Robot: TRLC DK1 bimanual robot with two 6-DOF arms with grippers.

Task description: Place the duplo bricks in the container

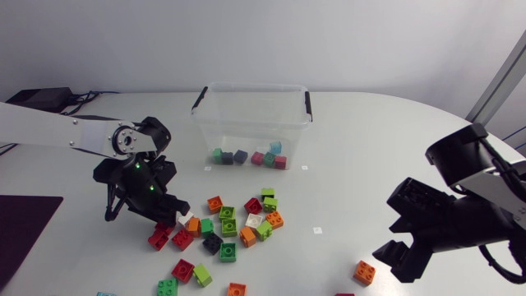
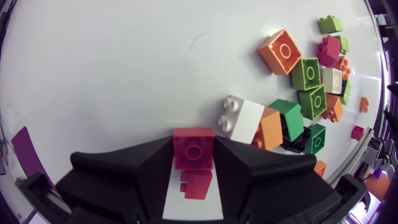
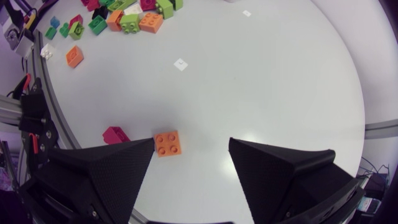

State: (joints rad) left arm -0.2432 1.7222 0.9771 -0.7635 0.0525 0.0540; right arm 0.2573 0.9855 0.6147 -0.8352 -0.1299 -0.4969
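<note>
My left gripper [image 2: 193,144] is shut on a red brick [image 2: 193,152], its fingers pressing the brick's two sides; a second red brick [image 2: 198,185] lies under it. In the head view that gripper [image 1: 164,220] stands at the left edge of the brick pile [image 1: 234,226]. The clear container [image 1: 251,85] at the back holds several bricks. My right gripper [image 3: 191,146] is open low over the table, with an orange brick [image 3: 168,143] on the table beyond its fingertips. The same orange brick [image 1: 364,272] lies at the front right.
A white brick [image 2: 242,118] and an orange one [image 2: 270,127] lie just ahead of the left gripper, with green ones behind. A magenta brick [image 3: 115,135] sits beside the right gripper. A dark mat [image 1: 25,230] covers the front left corner.
</note>
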